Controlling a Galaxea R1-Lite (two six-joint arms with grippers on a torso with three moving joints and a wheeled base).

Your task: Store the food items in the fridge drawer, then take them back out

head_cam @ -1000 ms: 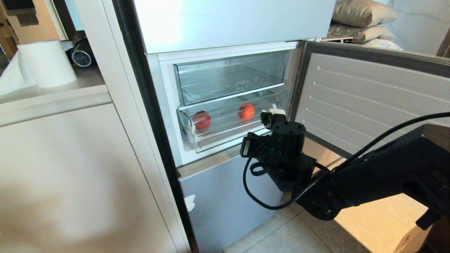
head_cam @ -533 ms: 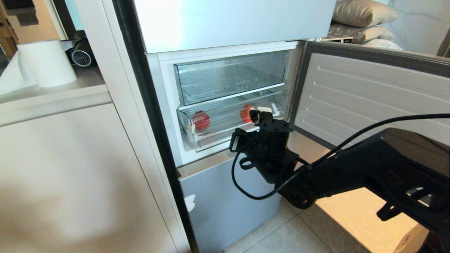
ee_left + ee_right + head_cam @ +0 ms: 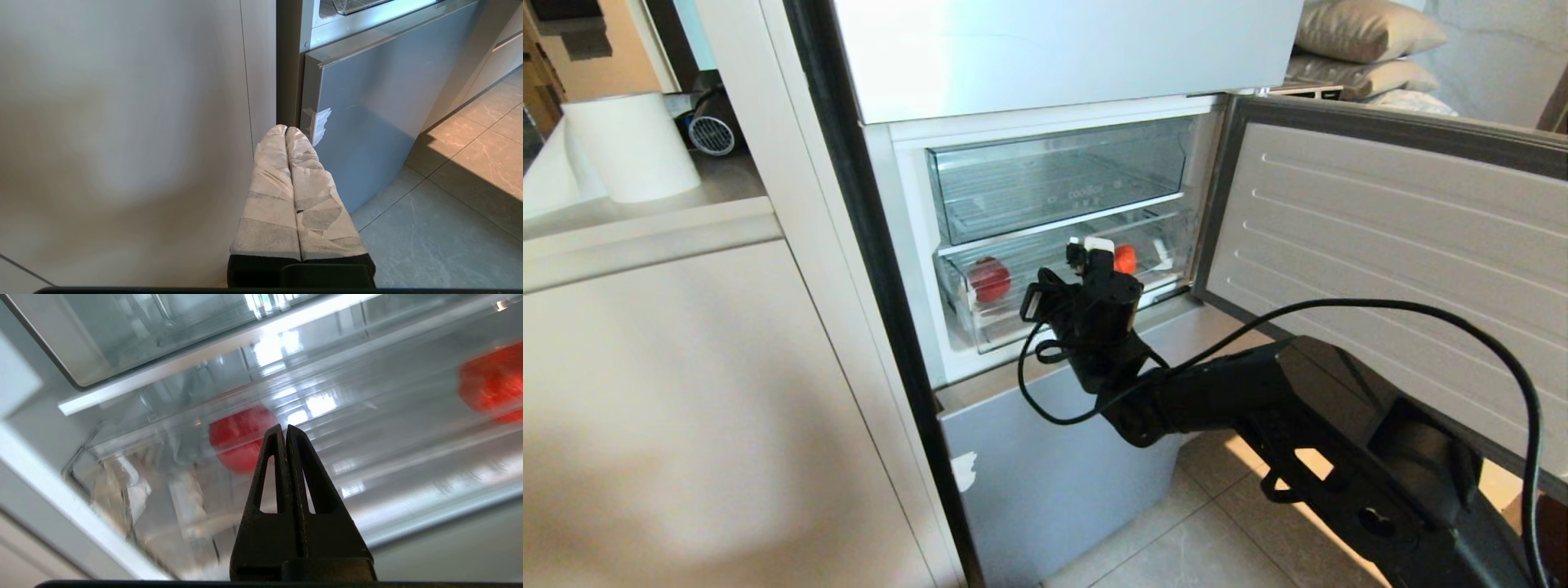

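Entry: right gripper, jaws pressed together, empty, before the fridge drawer; two food items inside. Step: probably pushing it shut. Next: back away from the shut drawer.

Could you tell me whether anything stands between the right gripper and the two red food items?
Yes. The right gripper, shut, is in front of the fridge drawer, and its clear front wall stands between the tips and both food items: the left one and the right one.
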